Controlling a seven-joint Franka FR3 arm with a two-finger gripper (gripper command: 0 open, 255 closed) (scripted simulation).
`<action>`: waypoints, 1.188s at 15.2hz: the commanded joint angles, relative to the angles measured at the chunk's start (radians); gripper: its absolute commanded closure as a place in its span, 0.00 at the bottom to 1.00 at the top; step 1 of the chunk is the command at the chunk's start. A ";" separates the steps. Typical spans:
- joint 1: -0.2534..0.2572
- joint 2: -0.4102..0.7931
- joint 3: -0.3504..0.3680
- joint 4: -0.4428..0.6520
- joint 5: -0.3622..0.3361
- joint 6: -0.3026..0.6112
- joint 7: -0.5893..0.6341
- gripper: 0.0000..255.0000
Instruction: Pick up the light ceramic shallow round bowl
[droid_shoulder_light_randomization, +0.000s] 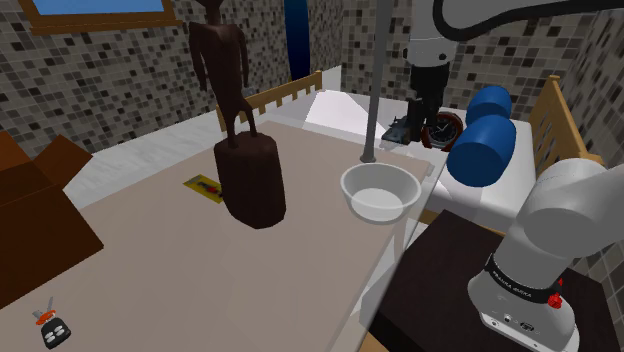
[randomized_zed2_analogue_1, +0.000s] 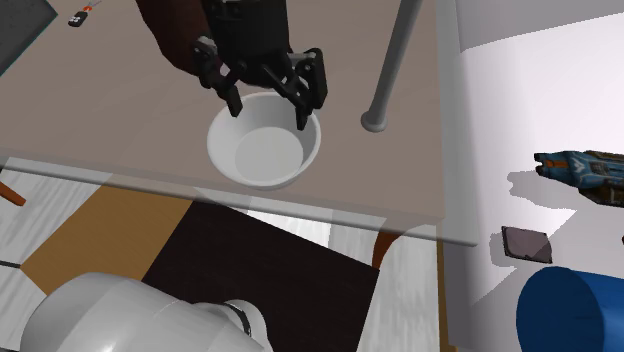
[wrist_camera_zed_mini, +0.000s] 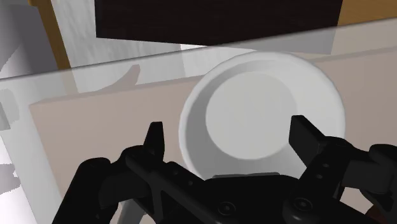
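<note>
I count one bowl (droid_shoulder_light_randomization: 380, 192) on the desk (droid_shoulder_light_randomization: 200, 270). It is plain white, shallow and round, so it has no long axis. It sits upright with its opening facing straight up, level on its base. It stands just beside the foot of the single grey pole (droid_shoulder_light_randomization: 372, 90), on the side toward the robot's stand and near the desk's edge there.

My pincer (randomized_zed2_analogue_1: 268, 112) hangs over the bowl, pointing down. The jaws are spread wide with nothing clasped between them. In the wrist view the two fingers (wrist_camera_zed_mini: 154, 137) stand well apart, and the bowl's (wrist_camera_zed_mini: 261, 114) hollow shows beyond and between them. I cannot tell whether either fingertip touches the rim.

Other things on the desk, one of each:
- A dark brown carved figure (droid_shoulder_light_randomization: 245, 150) stands upright, near the pole to the shoulder view's left of it.
- A flat yellow card (droid_shoulder_light_randomization: 205, 187) lies just past the figure from the pole.
- A small key fob (droid_shoulder_light_randomization: 53, 328) lies well apart from the pole.
</note>
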 joint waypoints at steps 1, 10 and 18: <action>0.000 0.000 0.000 0.000 0.000 0.000 0.000 0.00; 0.045 0.158 0.262 -0.057 0.015 0.214 0.287 0.00; 0.021 0.442 0.492 0.011 -0.099 0.365 0.594 0.00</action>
